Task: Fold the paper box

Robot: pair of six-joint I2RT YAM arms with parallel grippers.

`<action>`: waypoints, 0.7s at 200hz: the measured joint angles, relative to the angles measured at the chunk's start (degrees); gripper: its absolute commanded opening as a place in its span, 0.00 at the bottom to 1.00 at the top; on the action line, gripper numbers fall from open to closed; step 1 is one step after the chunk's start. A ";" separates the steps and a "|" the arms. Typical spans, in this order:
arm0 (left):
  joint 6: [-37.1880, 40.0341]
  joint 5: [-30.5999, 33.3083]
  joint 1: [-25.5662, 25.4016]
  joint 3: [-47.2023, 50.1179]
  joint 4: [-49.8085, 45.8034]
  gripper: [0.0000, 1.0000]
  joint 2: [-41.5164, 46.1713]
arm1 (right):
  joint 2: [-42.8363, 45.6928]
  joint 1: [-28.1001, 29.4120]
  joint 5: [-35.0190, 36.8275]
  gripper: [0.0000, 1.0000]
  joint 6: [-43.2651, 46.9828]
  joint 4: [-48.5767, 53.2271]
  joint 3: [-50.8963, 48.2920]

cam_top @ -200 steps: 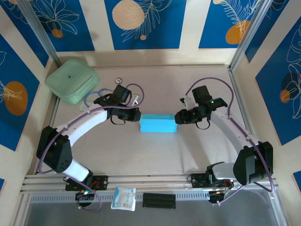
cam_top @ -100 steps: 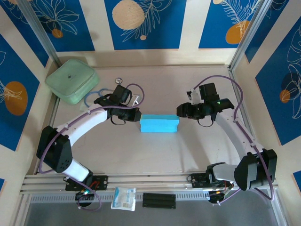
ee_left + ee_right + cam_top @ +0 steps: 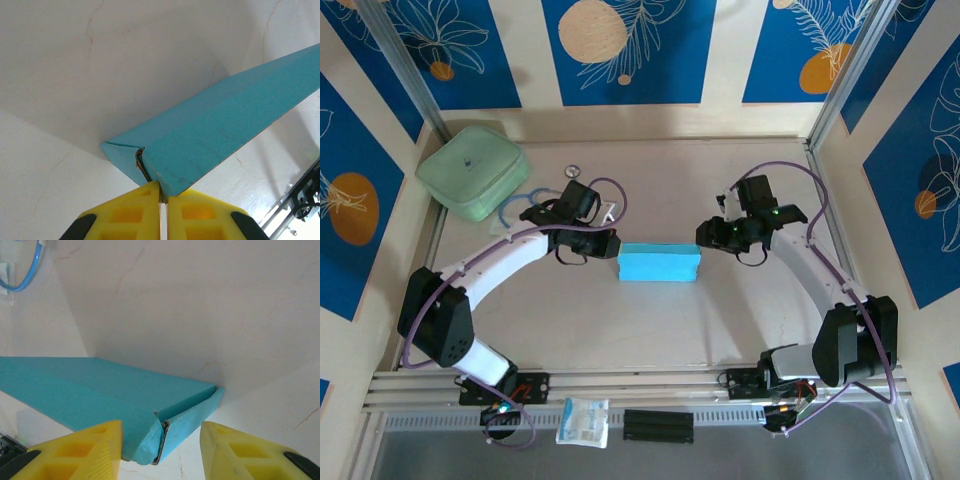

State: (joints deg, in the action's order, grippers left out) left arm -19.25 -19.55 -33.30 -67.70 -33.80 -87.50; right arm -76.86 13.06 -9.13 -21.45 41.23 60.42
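The paper box (image 3: 660,263) stands up at mid-table, sky-blue, its end flaps not fully closed. My left gripper (image 3: 614,245) is at its left end. In the left wrist view the yellow fingers (image 3: 135,212) are pressed together, with the corner of the box (image 3: 210,130) and its cardboard seam caught at their tips. My right gripper (image 3: 704,236) hovers at the box's right end. There the right wrist view shows the fingers (image 3: 90,445) spread apart on either side of the loose end flap (image 3: 187,417), not touching it.
A pale green case (image 3: 473,172) sits at the back left, with a blue tube loop (image 3: 520,208) beside it. A small packet (image 3: 584,421) and a black block (image 3: 658,425) lie on the near rail. Walls close in on the left and right.
The right gripper has drawn slightly back and away from the box's right end, and its wrist has turned. The box's right end has shifted a little to the right. The left arm has not moved.
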 measured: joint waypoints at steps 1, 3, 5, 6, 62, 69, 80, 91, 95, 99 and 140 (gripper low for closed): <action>0.00 -0.02 0.00 0.00 0.00 0.10 0.00 | 0.00 0.00 0.00 0.44 0.00 -0.07 -0.09; 0.00 -0.04 -0.02 0.00 0.00 0.10 0.00 | 0.00 0.00 0.00 0.44 0.00 -0.11 -0.15; 0.00 -0.11 -0.02 0.00 -0.02 0.10 0.00 | 0.00 0.00 0.00 0.44 0.00 -0.13 -0.24; 0.00 -0.11 -0.02 0.00 -0.02 0.10 0.00 | 0.00 0.00 0.02 0.44 0.00 -0.13 -0.28; -0.15 -0.33 -0.22 0.07 -0.11 0.28 0.00 | -0.09 0.26 0.20 0.43 -0.04 -2.12 -2.29; -0.20 -0.35 -0.22 0.15 -0.24 0.34 0.00 | -0.15 0.33 0.20 0.43 -0.04 -2.47 -2.43; 0.15 -0.35 -0.28 0.24 -0.42 0.40 0.00 | -0.28 0.37 0.20 0.43 -0.07 -2.91 -2.47; -0.15 -0.37 -0.35 0.44 -0.46 0.41 0.09 | -0.31 0.44 0.37 0.43 -0.07 -3.13 -2.47; 0.02 -0.37 -0.37 0.52 -0.46 0.42 0.17 | -0.31 0.48 0.39 0.43 -0.07 -3.15 -2.47; 0.02 -0.37 -0.37 0.70 -0.46 0.42 0.33 | -0.31 0.50 0.42 0.43 -0.07 -3.15 -2.47; -0.17 0.52 -0.37 1.88 -0.09 0.52 3.56 | -0.31 0.98 0.79 0.43 -0.07 -3.34 -2.47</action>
State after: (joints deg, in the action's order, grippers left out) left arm -19.42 -19.03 -33.67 -65.82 -33.89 -83.94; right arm -77.17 14.04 -8.34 -21.52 37.89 57.95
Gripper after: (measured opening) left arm 0.504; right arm 0.433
